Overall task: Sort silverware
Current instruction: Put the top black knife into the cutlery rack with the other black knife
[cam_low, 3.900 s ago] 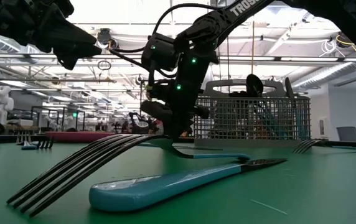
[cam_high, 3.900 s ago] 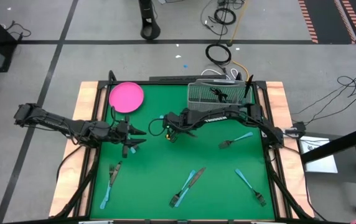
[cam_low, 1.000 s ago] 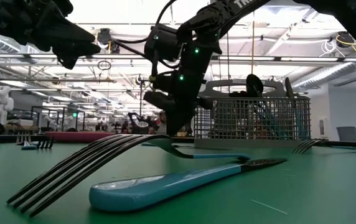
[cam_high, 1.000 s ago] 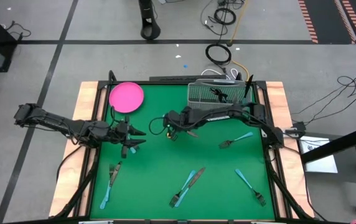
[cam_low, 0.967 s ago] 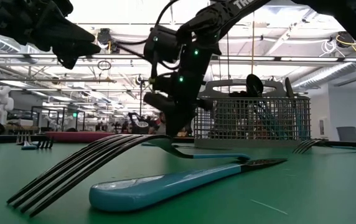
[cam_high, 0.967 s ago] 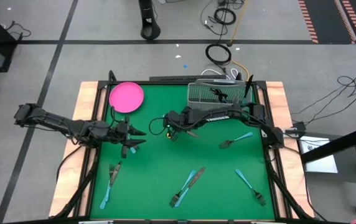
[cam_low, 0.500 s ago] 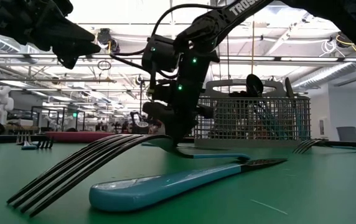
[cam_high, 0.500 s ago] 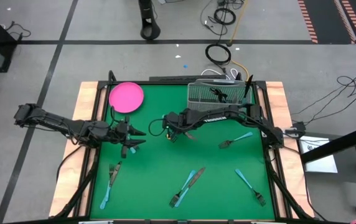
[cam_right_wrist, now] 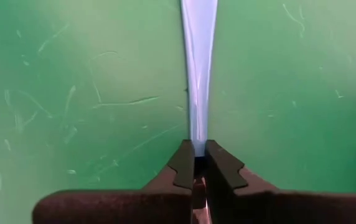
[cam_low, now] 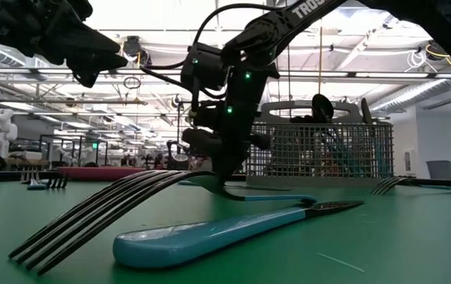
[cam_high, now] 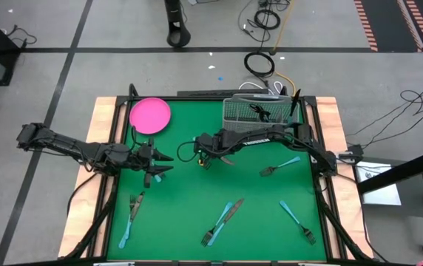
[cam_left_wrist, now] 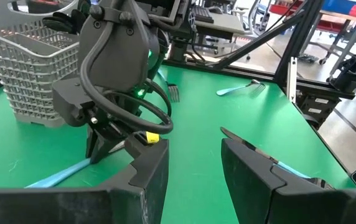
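A light blue-handled utensil (cam_right_wrist: 198,74) lies on the green desk (cam_high: 197,199) near its middle, its handle pinched between the closed fingers of the right end effector (cam_right_wrist: 196,163). The left end effector (cam_left_wrist: 193,158) hovers toward the desk's left edge, fingers parted and empty, while more silverware (cam_high: 221,222) lies scattered along the near edge.

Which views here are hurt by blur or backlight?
Low view: bright ceiling lights leave the right gripper a silhouette; the nearest fork looms oversized. Right wrist view: the light blue handle is soft. High view: evenly lit.
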{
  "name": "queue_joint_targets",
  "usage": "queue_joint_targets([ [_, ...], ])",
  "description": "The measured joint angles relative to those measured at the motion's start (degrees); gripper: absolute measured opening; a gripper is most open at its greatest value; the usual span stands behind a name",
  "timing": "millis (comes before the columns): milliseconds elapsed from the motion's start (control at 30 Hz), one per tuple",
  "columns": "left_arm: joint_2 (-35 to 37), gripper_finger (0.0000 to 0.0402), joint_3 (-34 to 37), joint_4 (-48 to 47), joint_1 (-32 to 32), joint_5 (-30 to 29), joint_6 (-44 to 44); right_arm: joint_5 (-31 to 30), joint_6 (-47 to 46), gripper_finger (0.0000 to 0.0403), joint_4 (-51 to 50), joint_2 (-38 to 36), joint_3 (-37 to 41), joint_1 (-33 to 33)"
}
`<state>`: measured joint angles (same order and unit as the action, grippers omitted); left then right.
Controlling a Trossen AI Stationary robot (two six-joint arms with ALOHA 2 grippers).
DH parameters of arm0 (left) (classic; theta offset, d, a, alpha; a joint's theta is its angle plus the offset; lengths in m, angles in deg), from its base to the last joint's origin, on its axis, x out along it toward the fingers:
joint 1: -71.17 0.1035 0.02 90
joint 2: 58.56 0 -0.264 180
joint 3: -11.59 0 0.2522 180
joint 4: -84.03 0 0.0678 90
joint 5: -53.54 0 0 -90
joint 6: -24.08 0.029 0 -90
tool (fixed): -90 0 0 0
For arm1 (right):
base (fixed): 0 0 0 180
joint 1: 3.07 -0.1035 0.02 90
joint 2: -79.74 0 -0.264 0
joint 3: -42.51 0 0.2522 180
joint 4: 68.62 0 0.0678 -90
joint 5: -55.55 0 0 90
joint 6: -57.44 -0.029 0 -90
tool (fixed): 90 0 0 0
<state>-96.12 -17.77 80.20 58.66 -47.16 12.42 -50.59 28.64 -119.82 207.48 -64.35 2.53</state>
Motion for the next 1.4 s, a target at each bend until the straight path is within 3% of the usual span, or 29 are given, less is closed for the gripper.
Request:
queue_joint_targets([
  [800, 0.0, 0.0150, 0.0, -0.2, 0.0, 0.0, 0.1, 0.0, 0.4, 0.0002, 0.5, -4.0, 0.2, -0.1],
  [1200, 0.0, 0.0150, 0.0, -0.2, 0.0, 0.0, 0.1, -0.7, -0.6, 0.0098, -0.7, -4.0, 0.1, -1.6],
  [1400, 0.0, 0.0150, 0.0, -0.2, 0.0, 0.0, 0.0, -3.7, -0.9, 0.0116, 2.3, -3.8, 4.4, -1.7],
])
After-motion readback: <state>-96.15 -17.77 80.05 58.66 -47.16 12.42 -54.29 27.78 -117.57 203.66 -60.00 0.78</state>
